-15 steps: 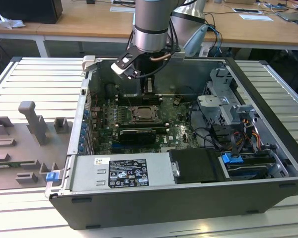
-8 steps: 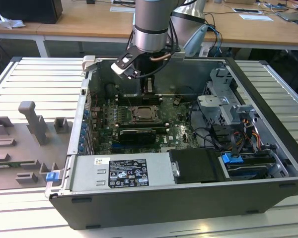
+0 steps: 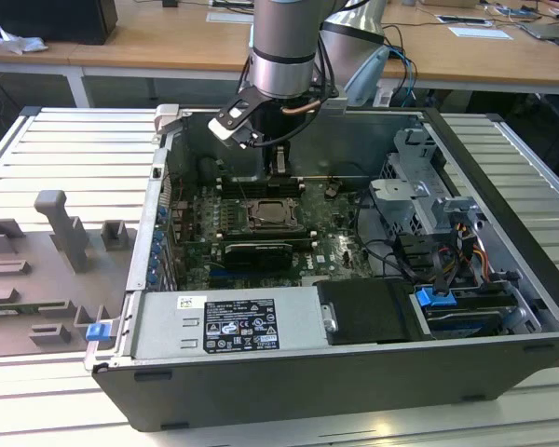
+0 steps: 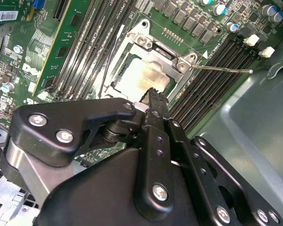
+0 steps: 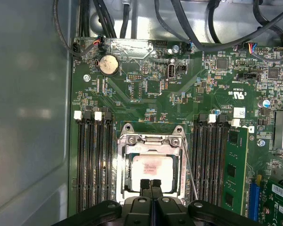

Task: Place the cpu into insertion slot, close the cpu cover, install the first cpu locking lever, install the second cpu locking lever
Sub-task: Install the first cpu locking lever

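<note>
The cpu (image 5: 151, 165) (image 4: 140, 77) lies flat in the insertion slot (image 5: 124, 165), its pale metal top showing through the cut-out of the cpu cover (image 5: 151, 140) (image 4: 159, 55), which is folded down over it. A thin wire locking lever (image 4: 221, 69) juts out sideways over the memory slots. Another lever (image 4: 105, 70) (image 5: 187, 162) runs along the socket's edge. My gripper (image 5: 151, 184) (image 4: 153, 96) hangs just above the socket's edge, shut, with nothing between its fingers. In the exterior view the gripper (image 3: 281, 166) is inside the case, above the socket (image 3: 275, 216).
Long black memory slots (image 5: 92, 160) (image 5: 210, 160) flank the socket on both sides. A black card (image 3: 258, 251) lies in front of the socket. The case's grey metal wall (image 5: 28, 108) stands close by, and cables (image 5: 188, 23) hang beyond the board's edge. A drive cage (image 3: 419, 200) fills the exterior view's right.
</note>
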